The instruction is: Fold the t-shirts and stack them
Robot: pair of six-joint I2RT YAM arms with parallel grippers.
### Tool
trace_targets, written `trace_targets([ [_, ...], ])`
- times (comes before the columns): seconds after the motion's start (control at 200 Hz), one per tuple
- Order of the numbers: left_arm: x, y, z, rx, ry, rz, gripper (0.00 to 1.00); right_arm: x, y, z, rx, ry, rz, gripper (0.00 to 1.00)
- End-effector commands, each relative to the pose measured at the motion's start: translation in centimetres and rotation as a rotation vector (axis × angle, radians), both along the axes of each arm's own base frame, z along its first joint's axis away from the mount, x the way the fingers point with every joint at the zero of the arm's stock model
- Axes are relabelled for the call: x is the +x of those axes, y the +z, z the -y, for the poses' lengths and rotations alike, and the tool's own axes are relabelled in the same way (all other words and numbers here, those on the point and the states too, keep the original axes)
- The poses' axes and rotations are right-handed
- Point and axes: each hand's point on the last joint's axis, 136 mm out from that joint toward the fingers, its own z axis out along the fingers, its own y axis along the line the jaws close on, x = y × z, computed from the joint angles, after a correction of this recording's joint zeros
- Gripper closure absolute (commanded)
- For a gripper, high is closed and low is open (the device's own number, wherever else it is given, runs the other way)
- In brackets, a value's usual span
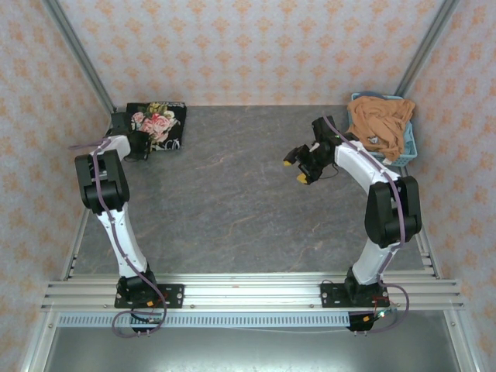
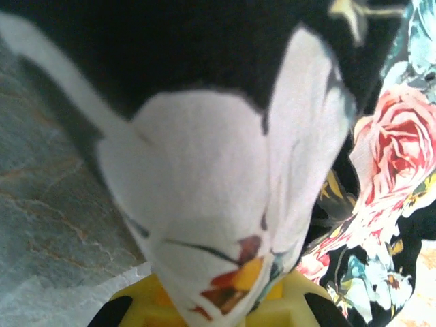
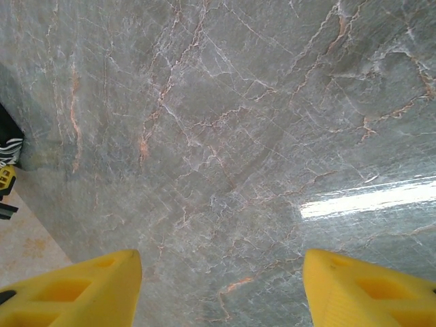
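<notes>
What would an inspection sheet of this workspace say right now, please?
Surface: grey marbled table, bare in the middle.
Job's things: black floral t-shirt folded at far left; orange-tan t-shirt crumpled in the blue basket at far right.
Clutter: nothing seen.
Grippers: left gripper pinching the floral shirt's cloth; right gripper with fingers apart above bare table, holding nothing.
Cables: purple cables run along both arms, looping at the bases.
Surroundings: patterned walls; metal rail at the near edge.
</notes>
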Motion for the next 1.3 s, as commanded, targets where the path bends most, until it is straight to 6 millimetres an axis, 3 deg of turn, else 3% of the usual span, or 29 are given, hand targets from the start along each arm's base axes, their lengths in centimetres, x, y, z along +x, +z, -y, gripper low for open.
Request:
trace_targets([
  [0.0,-0.3,4.2,0.7,0.005,0.001,0.063,0.67,-0.1,2.1,0.5,-0.015,0.02,0.054,0.35],
  [0.035,-0.7,5.0,0.7,0.017,-0.001,0.067,0.54,-0.1,2.3,0.6,-0.022,0.019,0.066,0.34],
  [0.11,-1.8,7.2,0.8,0.053,-0.014,0.077,0.36,-0.1,3.1,1.2,-0.046,0.011,0.097,0.31],
  [0.125,-2.1,7.6,0.9,0.062,-0.017,0.076,0.34,0.0,3.3,1.3,-0.051,0.008,0.105,0.25],
  [0.145,-2.4,8.3,0.9,0.073,-0.02,0.079,0.23,0.0,3.4,1.5,-0.058,0.004,0.114,0.06],
  [0.155,-2.7,8.6,1.0,0.078,-0.021,0.081,0.19,0.0,3.5,1.6,-0.061,0.004,0.118,0.01],
  [0.185,-3.4,9.2,1.0,0.095,-0.027,0.076,0.14,0.0,3.9,1.8,-0.071,0.001,0.136,0.01],
  [0.195,-3.7,10.2,1.1,0.106,-0.028,0.09,0.04,0.1,4.1,2.0,-0.076,-0.001,0.143,0.01],
  [0.21,-4.1,10.9,1.2,0.118,-0.032,0.097,0.0,0.1,4.3,2.2,-0.086,-0.003,0.151,0.01],
  [0.345,-8.4,14.9,3.6,0.265,-0.126,0.072,0.0,-0.4,6.4,5.3,-0.248,-0.032,0.223,0.01],
  [0.495,-14.1,19.2,10.8,0.539,-0.345,-0.023,0.0,-1.5,10.1,9.2,-0.438,-0.074,0.369,0.01],
  [0.595,-18.1,21.2,13.7,0.672,-0.366,0.023,0.0,-2.6,11.8,12.4,-0.601,-0.138,0.405,0.01],
  [0.636,-19.7,22.2,14.1,0.728,-0.345,0.052,0.0,-3.1,11.9,14.3,-0.694,-0.181,0.396,0.01],
  [0.696,-22.6,23.5,13.2,0.838,-0.26,0.072,0.0,-3.5,11.5,16.5,-0.781,-0.246,0.401,0.01],
  [0.771,-25.8,24.6,11.0,1.019,-0.119,0.051,0.0,-3.0,10.9,17.1,-0.754,-0.246,0.467,0.01],
  [0.851,-26.2,23.6,10.3,1.166,-0.182,0.055,0.0,-2.2,9.7,16.9,-0.768,-0.206,0.517,0.01],
  [0.926,-24.9,21.5,11.2,1.338,-0.362,0.086,0.0,-1.0,7.9,17.0,-0.794,-0.201,0.585,0.01],
  [0.966,-24.7,20.2,10.9,1.383,-0.376,0.075,0.0,-0.6,6.9,17.5,-0.839,-0.204,0.618,0.01],
  [1.031,-23.5,17.1,10.3,1.346,-0.427,0.096,0.0,-0.3,4.9,18.6,-0.902,-0.232,0.65,0.01],
  [1.136,-21.9,12.1,7.5,1.216,-0.398,0.076,0.0,0.6,2.3,19.6,-0.954,-0.272,0.76,0.01],
  [1.201,-20.3,11.0,6.4,1.211,-0.422,0.047,0.0,1.8,2.1,19.7,-0.966,-0.214,0.745,0.01],
  [1.296,-17.2,9.6,6.4,1.198,-0.474,0.066,0.0,3.3,2.1,19.9,-0.994,-0.186,0.773,0.01],
])
